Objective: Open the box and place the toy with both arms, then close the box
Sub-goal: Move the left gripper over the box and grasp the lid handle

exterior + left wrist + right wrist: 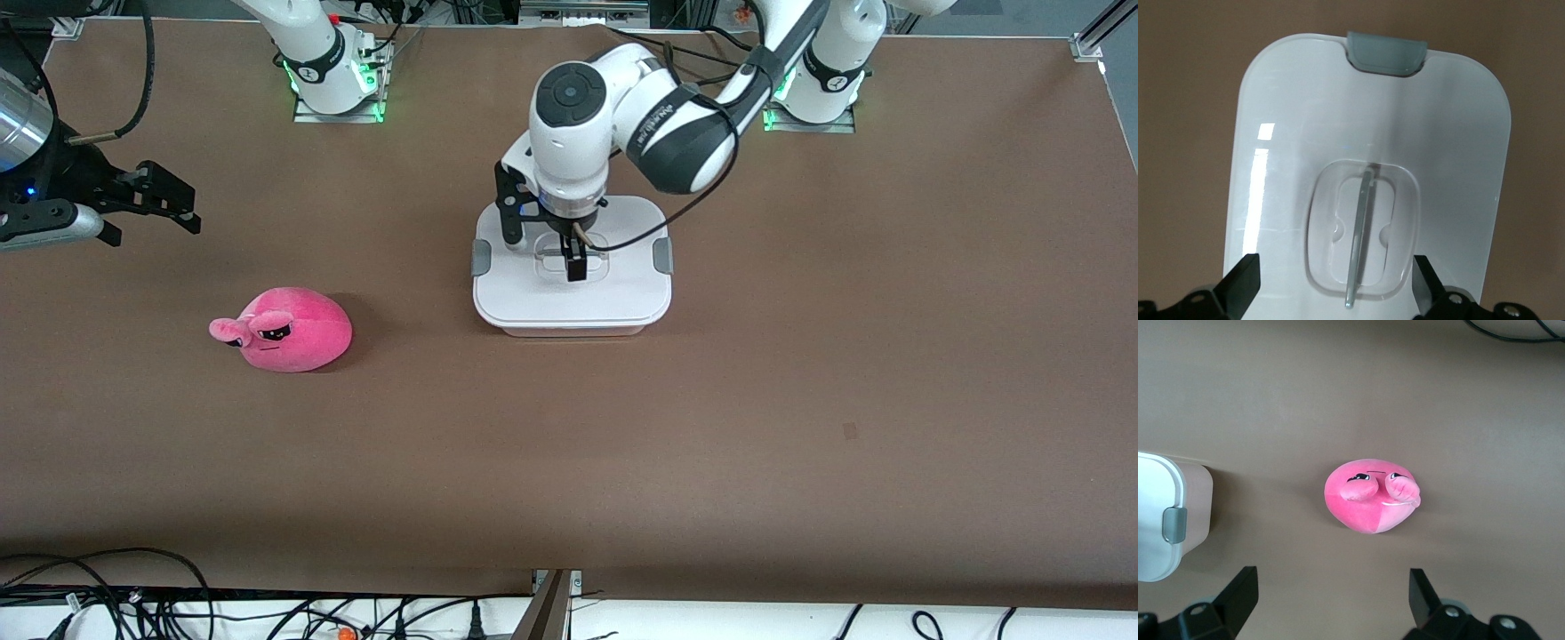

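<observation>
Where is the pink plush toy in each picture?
Front view: the pink plush toy lies on the brown table, toward the right arm's end, nearer the camera than the box.
Left wrist view: not in it; only the box's white lid shows.
Right wrist view: the toy sits mid-picture, beside the box.
Shared landmark: the lid's grey side clip.

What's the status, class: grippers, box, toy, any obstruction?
Left gripper open over box lid, still shut. Right gripper open, waiting. Toy on table, nothing blocking.
</observation>
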Action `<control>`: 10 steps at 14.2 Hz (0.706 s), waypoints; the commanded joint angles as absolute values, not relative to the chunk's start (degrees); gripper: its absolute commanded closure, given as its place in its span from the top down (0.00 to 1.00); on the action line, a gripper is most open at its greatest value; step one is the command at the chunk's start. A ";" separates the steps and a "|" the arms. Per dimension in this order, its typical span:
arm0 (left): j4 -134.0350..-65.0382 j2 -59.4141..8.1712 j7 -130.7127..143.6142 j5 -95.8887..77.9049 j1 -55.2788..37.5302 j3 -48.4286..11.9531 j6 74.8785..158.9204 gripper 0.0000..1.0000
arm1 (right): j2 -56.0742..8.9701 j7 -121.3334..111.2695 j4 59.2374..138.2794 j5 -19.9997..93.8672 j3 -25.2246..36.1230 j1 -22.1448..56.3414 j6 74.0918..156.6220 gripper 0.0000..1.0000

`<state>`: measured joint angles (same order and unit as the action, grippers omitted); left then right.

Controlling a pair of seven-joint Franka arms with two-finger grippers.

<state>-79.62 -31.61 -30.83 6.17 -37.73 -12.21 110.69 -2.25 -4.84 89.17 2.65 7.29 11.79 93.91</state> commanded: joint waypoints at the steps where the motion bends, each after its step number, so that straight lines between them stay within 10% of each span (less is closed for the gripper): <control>1: -80.07 -32.78 -31.99 9.57 -38.58 -11.78 112.32 1.00 | -2.37 -5.36 88.33 3.60 7.38 11.69 93.43 1.00; 10: -85.60 -31.82 -30.42 11.07 -39.02 -11.87 114.25 1.00 | -2.37 -5.36 88.24 3.60 7.38 11.69 93.43 1.00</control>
<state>-82.91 -33.21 -30.93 9.59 -38.66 -12.14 112.58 -2.25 -4.84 89.17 2.65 7.29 11.79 93.91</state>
